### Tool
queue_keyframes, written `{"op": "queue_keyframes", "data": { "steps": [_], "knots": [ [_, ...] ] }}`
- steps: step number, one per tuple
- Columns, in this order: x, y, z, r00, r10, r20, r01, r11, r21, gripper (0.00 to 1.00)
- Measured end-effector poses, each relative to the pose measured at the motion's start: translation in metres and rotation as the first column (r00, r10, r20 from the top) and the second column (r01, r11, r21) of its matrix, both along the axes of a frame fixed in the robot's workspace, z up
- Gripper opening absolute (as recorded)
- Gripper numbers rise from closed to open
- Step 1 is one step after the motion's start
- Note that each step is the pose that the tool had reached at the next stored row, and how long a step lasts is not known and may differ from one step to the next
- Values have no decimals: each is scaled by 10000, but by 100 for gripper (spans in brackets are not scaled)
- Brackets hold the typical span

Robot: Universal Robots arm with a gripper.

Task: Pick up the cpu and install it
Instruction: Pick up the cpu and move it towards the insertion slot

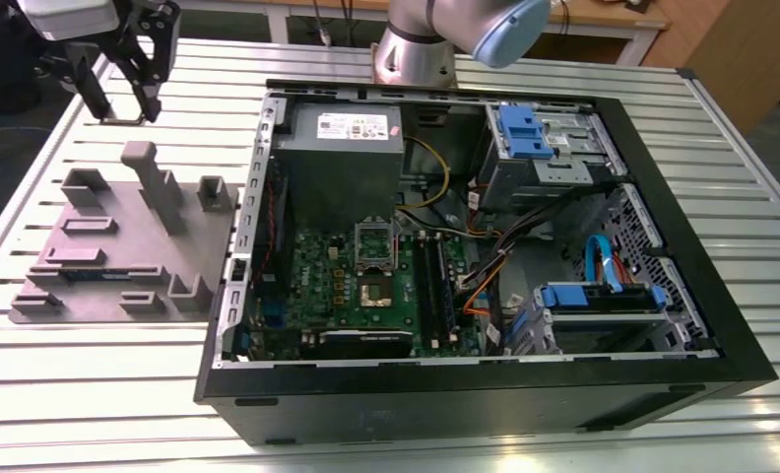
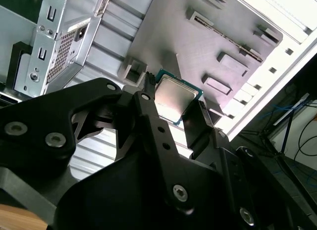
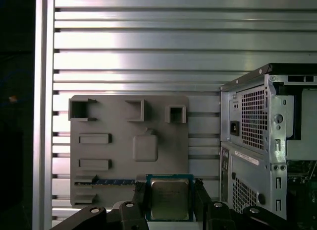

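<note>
The cpu [image 3: 169,198] is a small square chip with a pale metal top and a green rim, also seen in the second wrist view [image 2: 174,97]. My gripper [image 3: 170,194] is shut on it, with a black finger [image 2: 147,98] against each of two opposite edges. In the exterior view my gripper [image 1: 123,114] hangs in the air above the table's far corner on that view's left, beyond the grey plastic fixture [image 1: 127,246]. The open socket [image 1: 374,287] sits on the green motherboard inside the case.
The open black computer case [image 1: 626,374] lies on the slatted metal table [image 1: 88,394], to the exterior view's right of the fixture [image 3: 124,155]. A thin memory stick [image 3: 114,181] lies in a fixture slot. A grey power supply [image 1: 344,128] and blue drive brackets [image 1: 522,128] fill the case's far end.
</note>
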State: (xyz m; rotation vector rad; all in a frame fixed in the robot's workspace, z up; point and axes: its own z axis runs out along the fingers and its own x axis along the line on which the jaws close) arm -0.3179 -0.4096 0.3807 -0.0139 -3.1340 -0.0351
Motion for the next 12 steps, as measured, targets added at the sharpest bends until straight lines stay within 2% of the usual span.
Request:
{"op": "queue_keyframes", "data": {
  "steps": [12],
  "knots": [
    [122, -2, 0, 10000, -8, 0, 8, 10000, 0, 47]
  ]
}}
